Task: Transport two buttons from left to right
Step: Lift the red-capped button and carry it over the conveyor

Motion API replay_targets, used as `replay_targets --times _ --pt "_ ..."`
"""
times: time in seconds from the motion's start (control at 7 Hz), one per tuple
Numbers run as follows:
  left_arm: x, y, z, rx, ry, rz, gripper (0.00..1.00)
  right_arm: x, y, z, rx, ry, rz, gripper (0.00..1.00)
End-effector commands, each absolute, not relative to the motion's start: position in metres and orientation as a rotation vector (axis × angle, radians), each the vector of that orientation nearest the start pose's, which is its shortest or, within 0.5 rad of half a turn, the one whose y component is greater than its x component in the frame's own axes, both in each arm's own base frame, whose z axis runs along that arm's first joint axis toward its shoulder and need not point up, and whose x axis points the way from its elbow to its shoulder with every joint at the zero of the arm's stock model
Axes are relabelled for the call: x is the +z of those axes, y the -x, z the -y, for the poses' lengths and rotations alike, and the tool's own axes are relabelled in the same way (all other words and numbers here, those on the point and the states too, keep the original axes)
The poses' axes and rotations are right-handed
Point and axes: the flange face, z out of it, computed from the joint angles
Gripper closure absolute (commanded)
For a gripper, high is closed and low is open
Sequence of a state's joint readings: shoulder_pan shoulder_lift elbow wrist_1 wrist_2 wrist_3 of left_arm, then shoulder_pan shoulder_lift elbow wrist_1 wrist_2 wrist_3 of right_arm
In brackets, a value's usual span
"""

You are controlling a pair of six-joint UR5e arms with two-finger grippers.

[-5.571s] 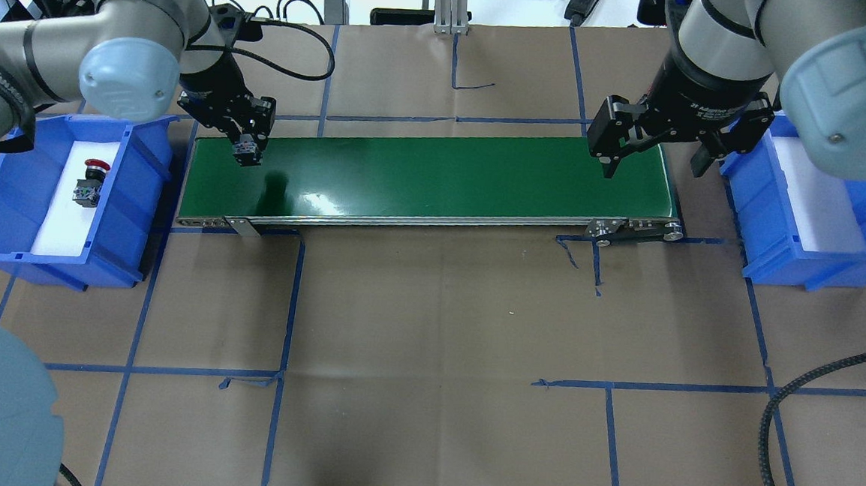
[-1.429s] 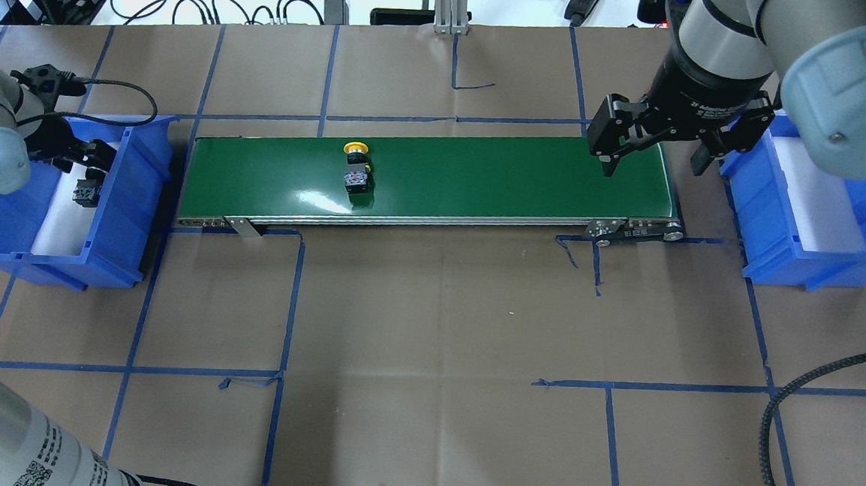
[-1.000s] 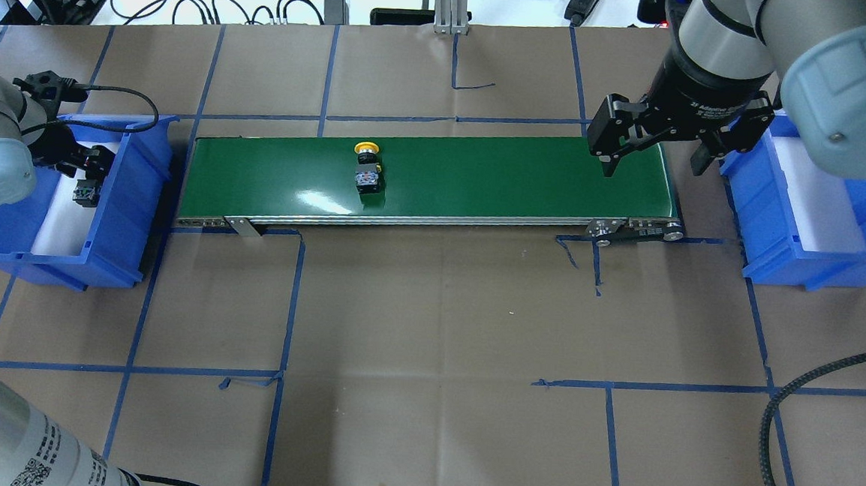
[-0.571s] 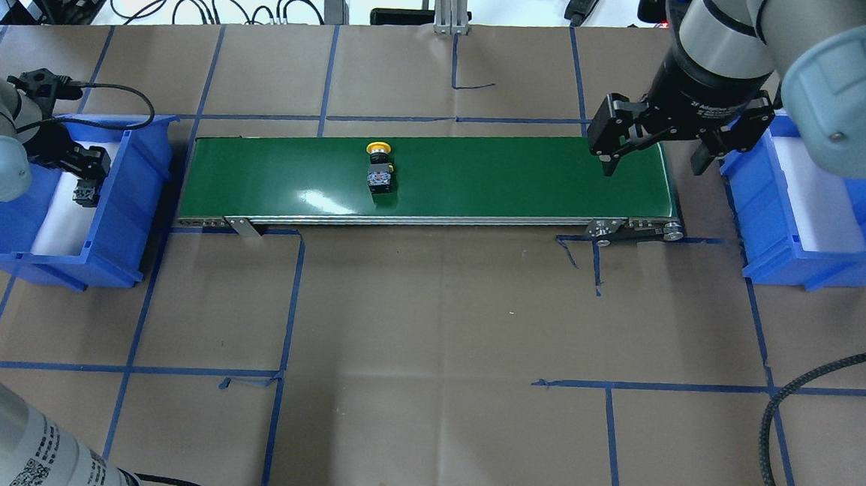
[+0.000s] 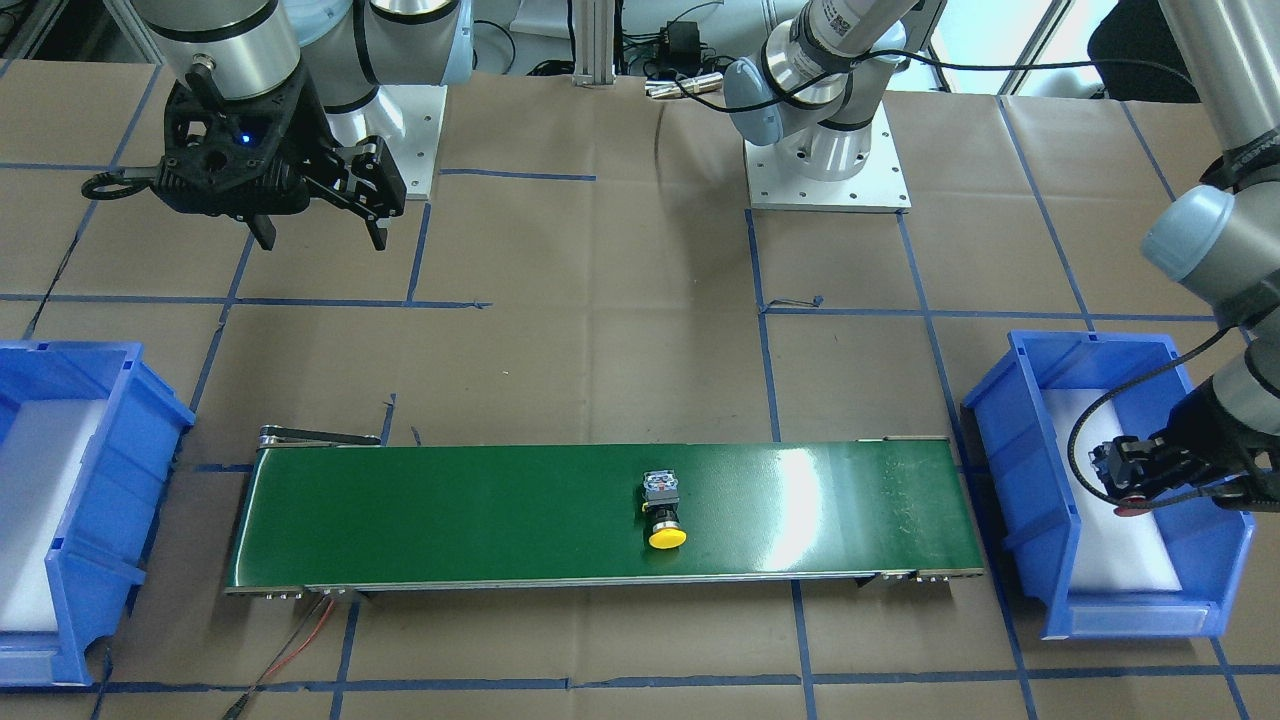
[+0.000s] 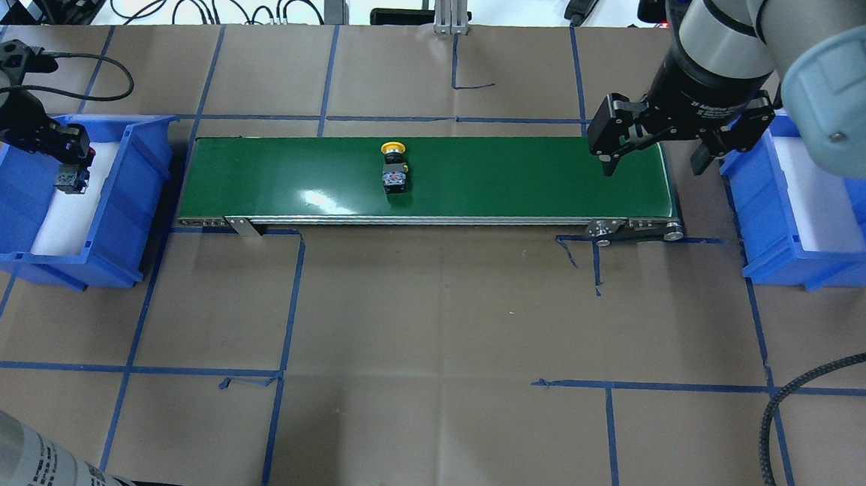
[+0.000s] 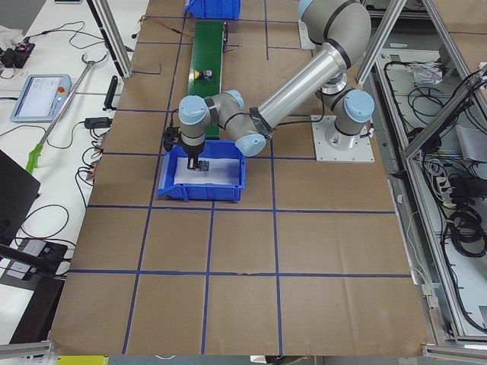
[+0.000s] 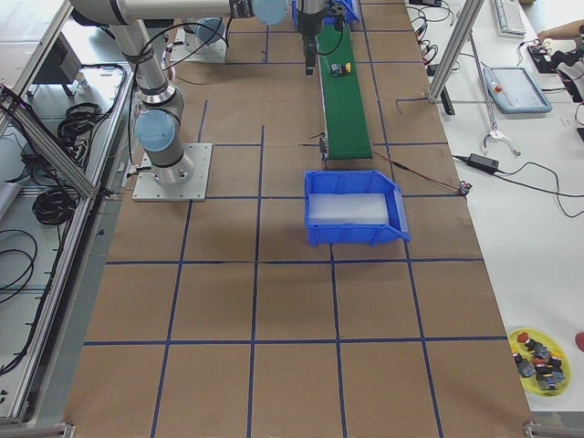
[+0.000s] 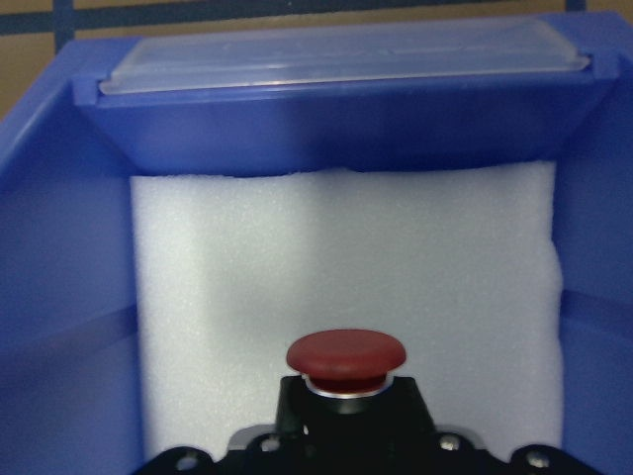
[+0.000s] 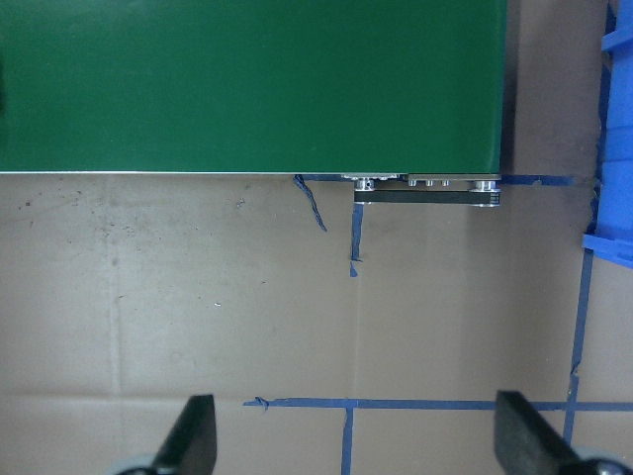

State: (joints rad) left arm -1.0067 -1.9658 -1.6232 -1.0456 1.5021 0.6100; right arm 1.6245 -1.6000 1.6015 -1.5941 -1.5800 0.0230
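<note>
The yellow-capped button (image 6: 394, 168) lies on its side on the green conveyor belt (image 6: 519, 181), near the middle; it also shows in the front view (image 5: 663, 512). My left gripper (image 6: 69, 164) is inside the left blue bin (image 6: 131, 194), shut on the red-capped button (image 9: 346, 358), which hangs just above the white foam. In the front view the red cap (image 5: 1130, 497) shows under the gripper. My right gripper (image 6: 652, 160) is open and empty, hovering over the table in front of the belt's right end, its fingers (image 10: 193, 435) spread wide.
The right blue bin (image 6: 778, 253) with a white foam liner stands just past the belt's right end. A black cable (image 6: 776, 414) lies at the front right. A yellow dish of spare buttons (image 8: 538, 360) sits far off at the table's corner.
The yellow button has ridden the belt to the right. My left gripper has moved from over the belt's left end into the left bin with the red button in it. The right arm has not moved.
</note>
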Motion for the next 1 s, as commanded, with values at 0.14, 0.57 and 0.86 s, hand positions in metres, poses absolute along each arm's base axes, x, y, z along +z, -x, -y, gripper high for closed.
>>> replay_targets --times 0.14,0.57,0.86 --pt "0.403 -0.204 0.587 -0.056 -0.081 -3.187 1.0 0.489 -0.158 0.474 -0.034 0.048 -3.149 0.0" --pt "0.417 -0.145 0.604 -0.064 -0.054 -3.185 1.0 0.489 -0.158 0.474 -0.032 0.048 -3.149 0.0" --pt "0.417 -0.059 0.616 -0.065 -0.016 -3.189 1.0 0.488 -0.158 0.474 -0.032 0.048 -3.149 0.0"
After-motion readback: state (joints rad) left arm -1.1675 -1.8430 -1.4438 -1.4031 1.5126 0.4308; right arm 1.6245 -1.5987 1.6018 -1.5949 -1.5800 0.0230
